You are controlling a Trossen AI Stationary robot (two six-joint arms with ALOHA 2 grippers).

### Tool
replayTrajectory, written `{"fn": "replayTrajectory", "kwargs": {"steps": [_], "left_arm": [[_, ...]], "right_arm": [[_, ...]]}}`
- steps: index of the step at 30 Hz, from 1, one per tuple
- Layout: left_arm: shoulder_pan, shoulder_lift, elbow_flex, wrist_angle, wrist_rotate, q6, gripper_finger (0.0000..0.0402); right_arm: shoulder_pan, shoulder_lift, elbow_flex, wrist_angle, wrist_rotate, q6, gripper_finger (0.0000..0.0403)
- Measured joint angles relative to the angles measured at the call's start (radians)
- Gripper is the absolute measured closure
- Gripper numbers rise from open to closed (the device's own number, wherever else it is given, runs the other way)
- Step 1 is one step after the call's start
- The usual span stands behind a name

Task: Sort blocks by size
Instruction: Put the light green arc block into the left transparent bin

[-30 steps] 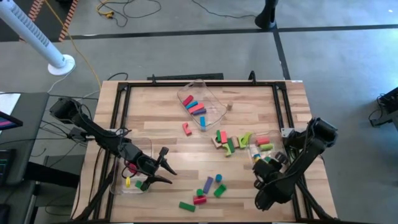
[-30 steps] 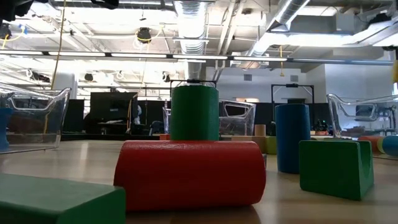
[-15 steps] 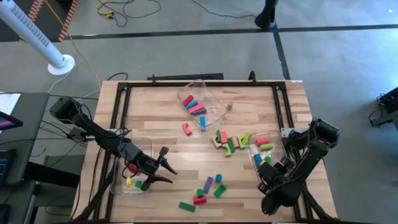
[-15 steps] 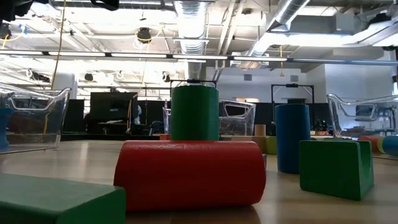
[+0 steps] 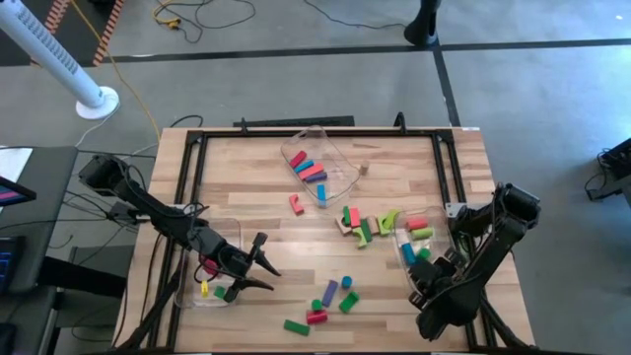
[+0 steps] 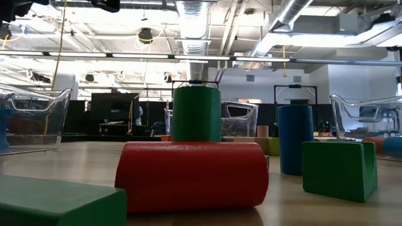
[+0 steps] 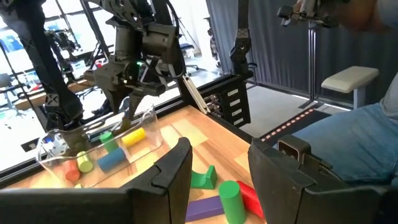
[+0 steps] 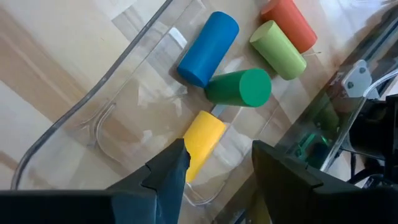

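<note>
My right gripper point(image 5: 422, 280) point(image 8: 219, 153) hangs open over the clear right bin point(image 5: 420, 240), pointing steeply down. Below its fingers a yellow cylinder point(image 8: 201, 140) lies on the bin's floor beside blue point(image 8: 208, 47), green point(image 8: 240, 87), light green point(image 8: 277, 48) and orange point(image 8: 288, 22) cylinders. My left gripper point(image 5: 262, 264) point(image 7: 217, 155) waits open and level by the left bin point(image 5: 209, 268), nothing between its fingers. Loose blocks lie on the table: a near group point(image 5: 331, 296) and a middle group point(image 5: 365, 225).
A third clear bin point(image 5: 317, 163) with several blocks stands at the far centre; a red block point(image 5: 296, 204) lies alone near it. In the low view a red cylinder point(image 6: 191, 176), green cylinder point(image 6: 196, 113), blue cylinder point(image 6: 295, 138) and green block point(image 6: 339, 169) stand close.
My right arm has swung a little toward the table's near right corner, uncovering more of the right bin's blocks in the high view. The left arm has kept still.
</note>
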Motion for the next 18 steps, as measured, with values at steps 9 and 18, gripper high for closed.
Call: {"fn": "replayTrajectory", "kwargs": {"steps": [9,18], "left_arm": [[0.000,0.000,0.000,0.000,0.001,-0.008,0.0253],[0.000,0.000,0.000,-0.005,0.001,-0.022,0.0253]], "right_arm": [[0.000,-0.001,0.000,-0.008,0.006,0.007,0.0191],[-0.005,-0.001,0.024,-0.027,0.132,0.006,0.0191]]}}
